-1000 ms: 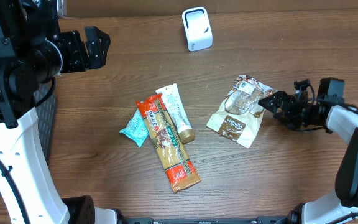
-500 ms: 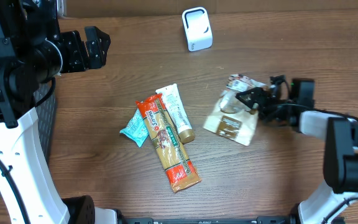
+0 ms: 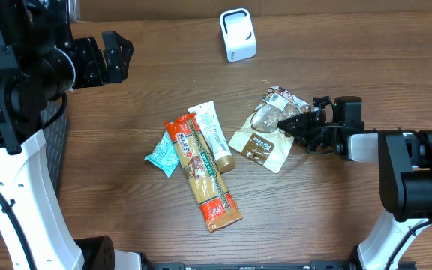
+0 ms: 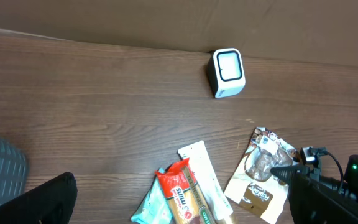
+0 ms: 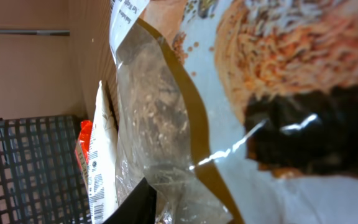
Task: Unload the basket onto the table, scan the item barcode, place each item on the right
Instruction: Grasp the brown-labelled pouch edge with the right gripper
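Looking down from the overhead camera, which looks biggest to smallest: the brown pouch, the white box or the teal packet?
1. brown pouch
2. white box
3. teal packet

The orange pack hides part of the teal packet, so its place below the box is unsure.

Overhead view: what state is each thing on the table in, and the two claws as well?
scanner: standing, apart from the items.
pouch: lying flat.
tube: lying flat, capped.
orange bar: lying flat against the tube.
teal packet: partly under the orange bar.
left gripper: open, empty.
right gripper: at the pouch's right edge, grip unclear.
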Tool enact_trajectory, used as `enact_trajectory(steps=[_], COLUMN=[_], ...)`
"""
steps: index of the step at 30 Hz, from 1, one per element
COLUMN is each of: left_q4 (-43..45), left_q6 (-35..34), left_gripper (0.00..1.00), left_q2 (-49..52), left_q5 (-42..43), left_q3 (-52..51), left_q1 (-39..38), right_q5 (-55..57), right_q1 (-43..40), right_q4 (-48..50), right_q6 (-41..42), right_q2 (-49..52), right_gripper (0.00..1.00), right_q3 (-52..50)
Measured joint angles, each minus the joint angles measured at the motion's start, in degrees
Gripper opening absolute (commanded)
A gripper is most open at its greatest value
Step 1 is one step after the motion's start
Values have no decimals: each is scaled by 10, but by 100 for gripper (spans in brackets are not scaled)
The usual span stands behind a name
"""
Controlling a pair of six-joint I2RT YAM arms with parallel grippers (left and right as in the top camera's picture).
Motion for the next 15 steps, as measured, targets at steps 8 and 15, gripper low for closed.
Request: enact_trajectory(steps=[8, 15], left_q4=[0, 0], left_q6=[0, 0], left_gripper=[100, 100], left_q2=[0, 0], left_q5=[0, 0], left_q3=[0, 0], left_q1=[0, 0], right_q5=[-30, -84], right_q1=[-1, -1], right_q4=[4, -93], right_q6=[-3, -32], right_q2=[1, -40], right_gripper=[4, 4], right_q3=[0, 3])
